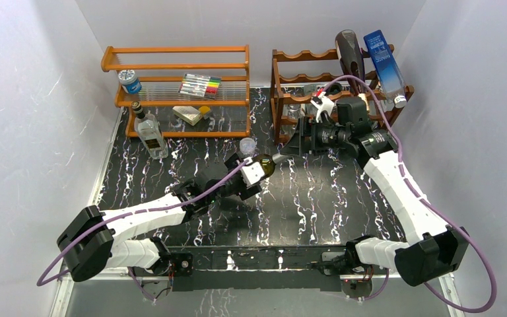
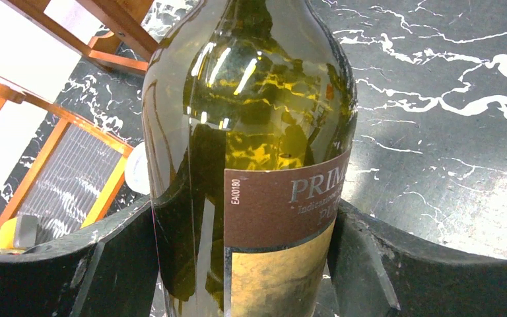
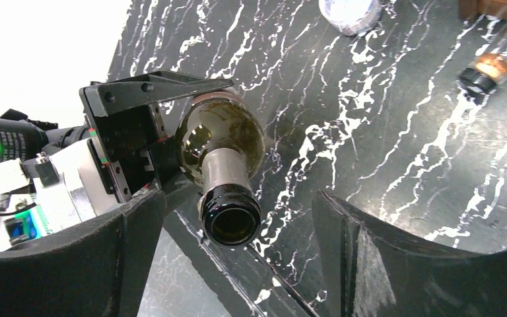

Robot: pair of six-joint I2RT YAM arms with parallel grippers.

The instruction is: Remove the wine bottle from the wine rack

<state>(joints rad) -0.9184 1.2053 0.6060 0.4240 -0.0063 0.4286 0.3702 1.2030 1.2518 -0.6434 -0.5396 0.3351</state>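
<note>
The wine bottle (image 2: 251,119) is clear of the wine rack (image 1: 284,79), held roughly upright over the black, white-veined table (image 1: 317,198) in front of it, its neck leaning toward the right arm; the left gripper (image 1: 256,173) pinches the bottle across its lower body, its dark fingers (image 2: 105,257) pressed on the glass and on the paper label (image 2: 284,198), probably because the wide body gives a steadier hold than the slim neck; the right gripper (image 3: 237,198) faces the open mouth with its fingers spread, one on each side of the neck and touching neither side, which reads as readiness to take or steady that end; the glass is smooth olive-green, glossy with reflections, rounding at the shoulder into a narrow neck with a dark lip; the label is matte, brown above and mustard below; the rack is dark reddish wood with wavy scalloped rails, apart from the bottle; slick glass may twist in a two-finger pinch.
</note>
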